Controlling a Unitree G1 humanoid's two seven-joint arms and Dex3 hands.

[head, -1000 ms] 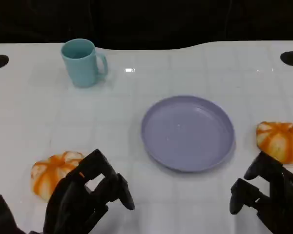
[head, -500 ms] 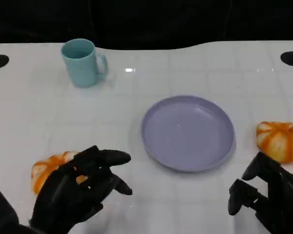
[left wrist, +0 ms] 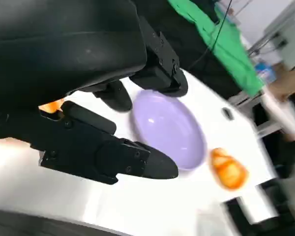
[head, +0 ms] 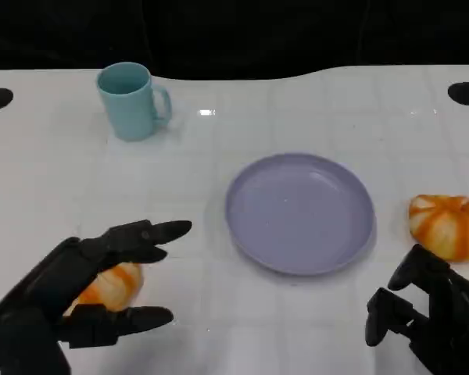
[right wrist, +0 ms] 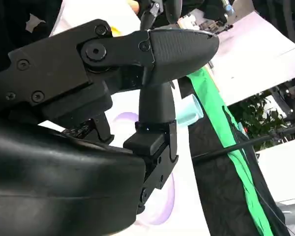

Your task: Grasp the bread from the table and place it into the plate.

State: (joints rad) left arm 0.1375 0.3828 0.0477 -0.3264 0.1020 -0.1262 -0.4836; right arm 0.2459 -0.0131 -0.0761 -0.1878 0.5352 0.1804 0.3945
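Left hand (head: 78,289) and right hand (head: 430,320) showing matte black segmented fingers with rounded tips; glossy black rounded shells and round screw heads appearing at the knuckle plates.

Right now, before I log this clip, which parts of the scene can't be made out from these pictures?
- Left bread, head view: partly hidden under the left hand; whether the fingers touch it cannot be told.
- Right hand, head view: cut off by the bottom and right edges.
- Right bread, head view: its far side is cut by the right edge.
- Plate, right wrist view: largely hidden behind the hand.
- Cup, right wrist view: small, partly hidden by a finger.
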